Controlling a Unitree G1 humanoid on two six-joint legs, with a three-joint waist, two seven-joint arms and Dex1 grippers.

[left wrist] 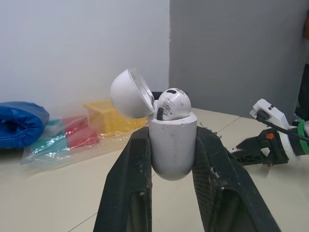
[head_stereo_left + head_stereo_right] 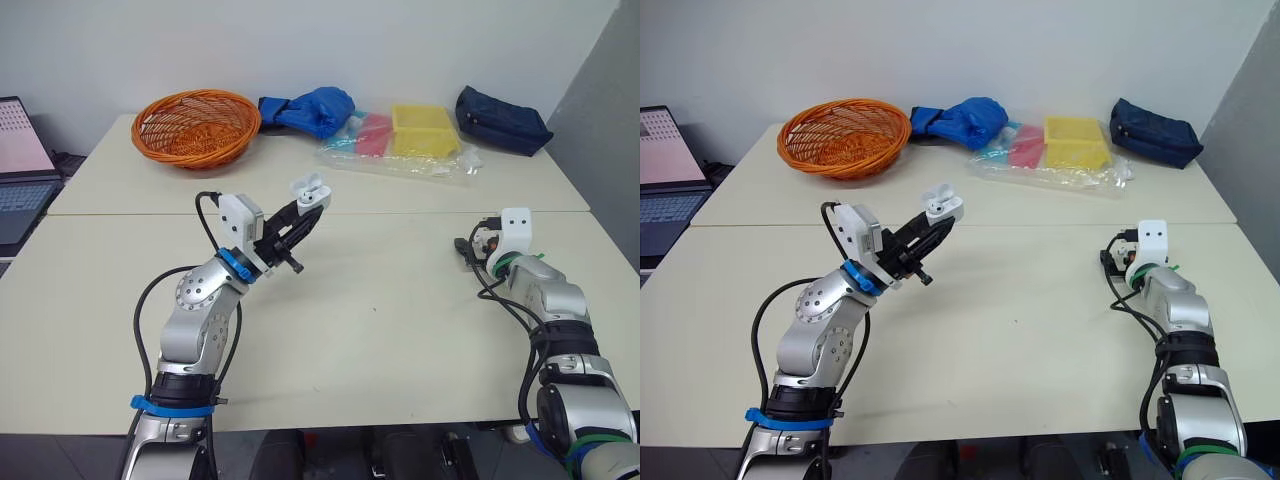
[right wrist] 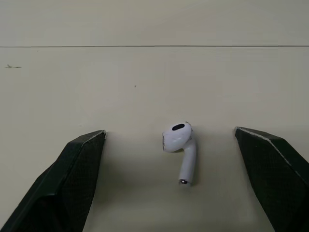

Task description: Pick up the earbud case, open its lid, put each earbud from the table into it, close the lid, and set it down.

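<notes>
The left tool (image 2: 305,212) is closed on the lower body of the earbud case (image 2: 310,189), which it holds raised above the table (image 2: 400,330), left of centre in the left eye view. The lid (image 1: 130,93) is swung back on its hinge, and one earbud (image 1: 172,102) sits in the case with its head standing proud.

The right tool (image 3: 170,131) is at the right middle of that view, low over the table. Its fingers are spread wide on either side of the second earbud (image 3: 182,150) and touch nothing. That earbud lies flat on the table between them.

The loose earbud looks very light, hard and glossy. It will probably slide or flip away if one finger reaches it before the other. The best hold is likely across the bulb or the top of the stem, with both fingers closing evenly and gently.

The case is smooth and rounded, so the pinch on it could slip. The open lid is the weak part and should take no push when the earbud goes in.
</notes>
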